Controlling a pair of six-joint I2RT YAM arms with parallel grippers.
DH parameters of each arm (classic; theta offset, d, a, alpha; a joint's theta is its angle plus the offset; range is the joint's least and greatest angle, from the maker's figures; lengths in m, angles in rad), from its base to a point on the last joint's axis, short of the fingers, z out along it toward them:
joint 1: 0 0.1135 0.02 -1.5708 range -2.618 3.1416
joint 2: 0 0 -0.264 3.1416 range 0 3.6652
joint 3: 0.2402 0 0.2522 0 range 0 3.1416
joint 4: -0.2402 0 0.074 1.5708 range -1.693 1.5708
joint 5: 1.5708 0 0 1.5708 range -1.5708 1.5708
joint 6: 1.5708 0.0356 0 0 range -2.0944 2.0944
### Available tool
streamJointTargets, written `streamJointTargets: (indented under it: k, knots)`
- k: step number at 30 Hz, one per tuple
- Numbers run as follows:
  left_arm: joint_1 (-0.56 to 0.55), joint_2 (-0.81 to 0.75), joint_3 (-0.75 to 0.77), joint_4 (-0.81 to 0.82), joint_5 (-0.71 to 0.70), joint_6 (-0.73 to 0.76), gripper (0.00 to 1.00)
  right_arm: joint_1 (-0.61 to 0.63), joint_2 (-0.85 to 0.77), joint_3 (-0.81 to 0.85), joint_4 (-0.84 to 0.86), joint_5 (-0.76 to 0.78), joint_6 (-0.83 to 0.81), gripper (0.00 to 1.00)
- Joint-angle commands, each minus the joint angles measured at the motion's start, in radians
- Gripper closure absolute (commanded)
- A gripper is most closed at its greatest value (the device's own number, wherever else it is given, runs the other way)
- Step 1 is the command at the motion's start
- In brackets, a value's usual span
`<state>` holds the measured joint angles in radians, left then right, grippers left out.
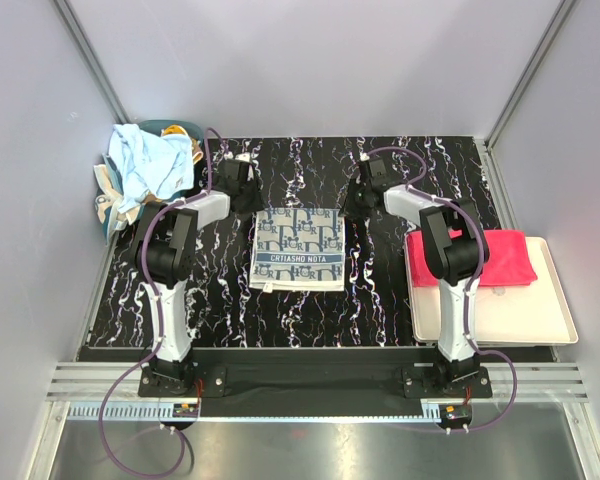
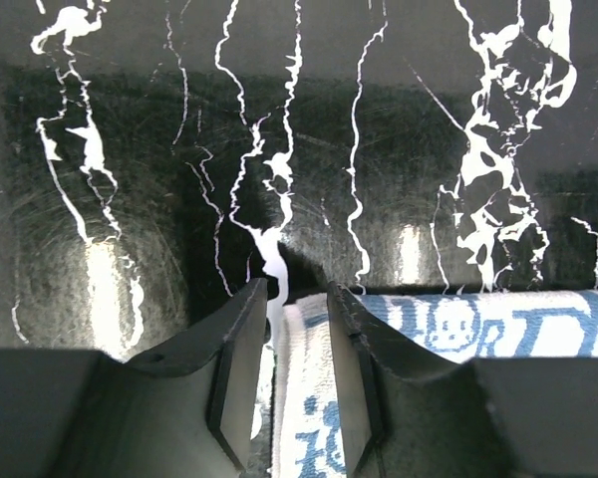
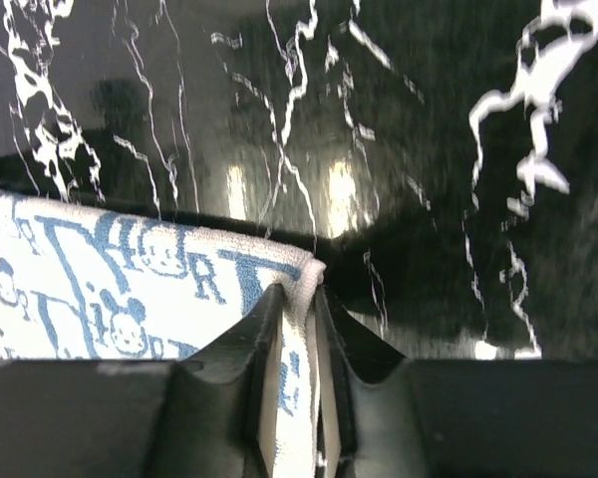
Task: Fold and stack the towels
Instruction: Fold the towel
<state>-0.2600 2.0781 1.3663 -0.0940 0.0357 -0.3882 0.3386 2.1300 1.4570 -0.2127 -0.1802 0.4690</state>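
Right, the pale grey terry towel with dark-blue monogram print (image 1: pixel 298 248) lies flat at the middle of the black white-veined worktop (image 1: pixel 380 290). My right gripper (image 3: pixel 299 295) pinches its far right corner. The left gripper (image 2: pixel 296 295) straddles the far left corner, jaws apart. I'd close left, then lift both evenly.

Grips the corner of the pale towel (image 3: pixel 130 289) with blue monogram print between both fingers of the right gripper (image 3: pixel 297 295); stretches away to the left over the black, white-veined bench (image 3: pixel 429 149).
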Motion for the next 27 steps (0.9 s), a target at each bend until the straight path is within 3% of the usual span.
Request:
streamJointTargets:
  k: [1, 8, 15, 27]
  knots:
    - [-0.001, 0.037, -0.004, -0.006, 0.043, -0.017, 0.65, 0.008, 0.05, 0.074, -0.043, 0.038, -0.032, 0.76]
    - [0.008, 0.034, -0.006, -0.009, 0.055, -0.031, 0.74, 0.008, 0.074, 0.129, -0.073, 0.054, -0.05, 0.8]
    - [0.034, -0.056, -0.065, 0.025, 0.026, -0.043, 0.62, 0.007, 0.061, 0.117, -0.07, 0.062, -0.05, 0.75]
    - [0.044, -0.136, -0.145, 0.057, 0.078, -0.066, 0.59, 0.007, 0.048, 0.105, -0.054, 0.059, -0.052, 0.74]
